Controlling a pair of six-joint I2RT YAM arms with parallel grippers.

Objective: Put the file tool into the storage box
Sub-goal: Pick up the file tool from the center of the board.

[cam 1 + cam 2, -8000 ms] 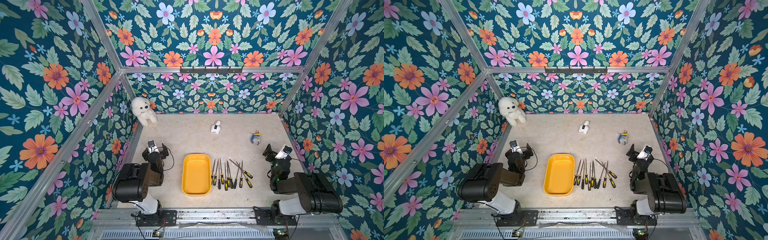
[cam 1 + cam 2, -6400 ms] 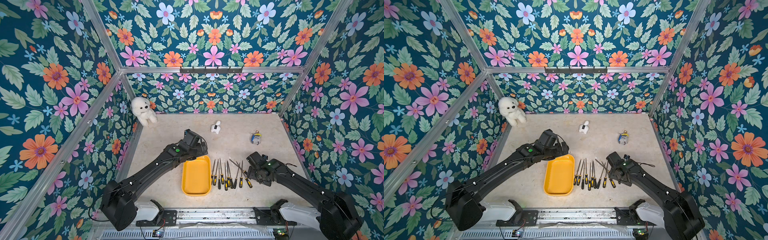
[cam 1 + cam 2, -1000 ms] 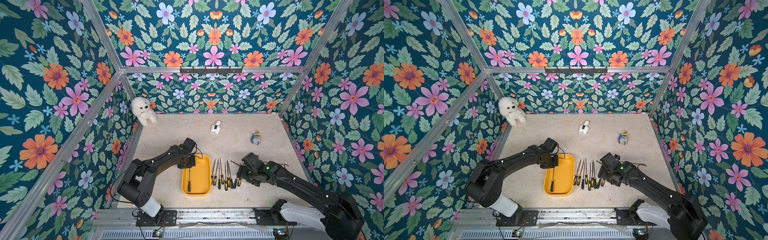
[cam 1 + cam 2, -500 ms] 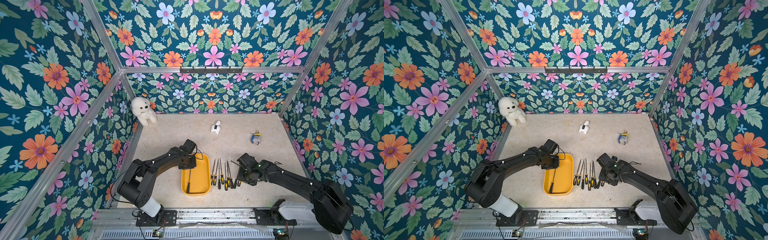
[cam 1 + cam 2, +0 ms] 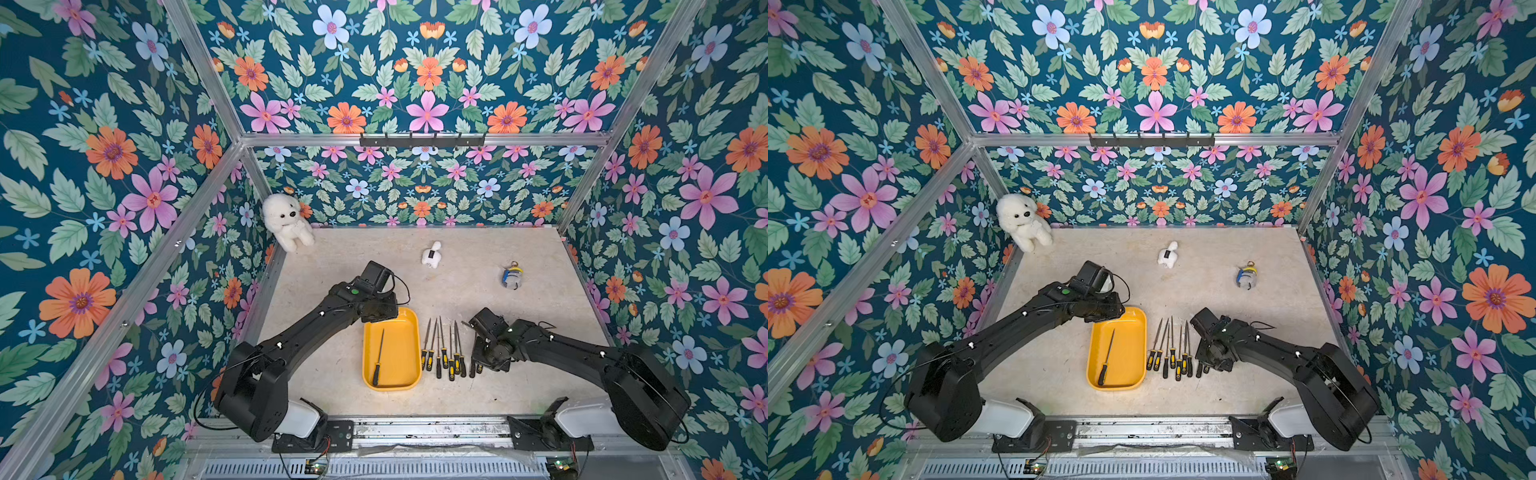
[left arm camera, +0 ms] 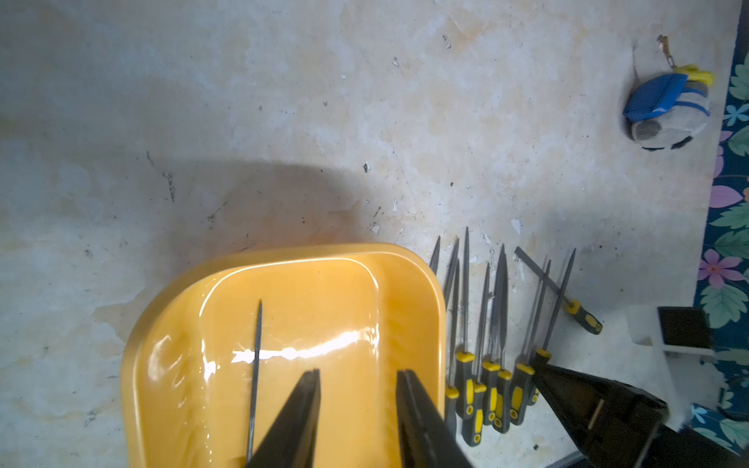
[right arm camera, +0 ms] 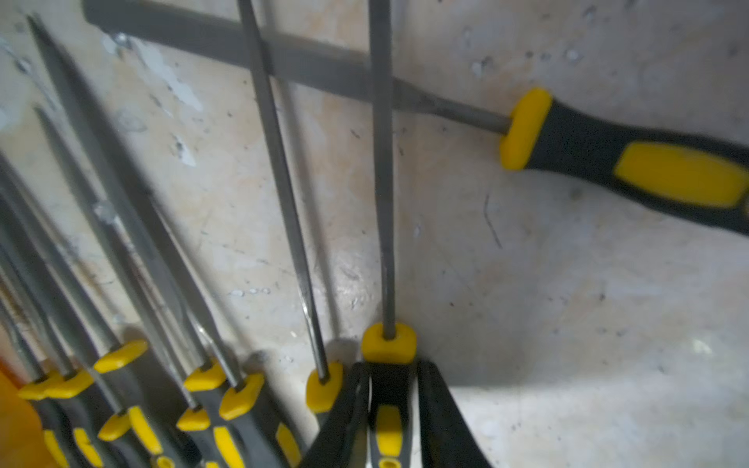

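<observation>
Right wrist view, at the right gripper (image 7: pixel 391 366): clamped on the black-and-yellow handle of the held file (image 7: pixel 383 202), with one finger (image 7: pixel 348 405) against each side just behind the yellow collar. Low over the marbled tabletop (image 7: pixel 567 304), with the blade pointing away from the camera. Crossed near the tip by a flat file (image 7: pixel 608 154) lying slantwise. Flanked on one side by a fanned row of files (image 7: pixel 121 243), handles close together.

Left wrist view, at the left gripper (image 6: pixel 356 372): jaws apart with nothing between them, hanging above the storage box (image 6: pixel 324 283). Inside that box, flat on its floor and clear of both fingers, one file tool (image 6: pixel 256 364).

Seen in both top views: lying nearer the box's left-arm side, handle toward the robot bases, tip toward the back wall, slightly slanted. Just beside the box on the right-arm side, the row of files on the tabletop.

Farther back and well apart: a white plush dog (image 5: pixel 286 220) in the corner, a small white toy (image 5: pixel 432 254), and a blue-and-grey keychain toy (image 5: pixel 512 277).
</observation>
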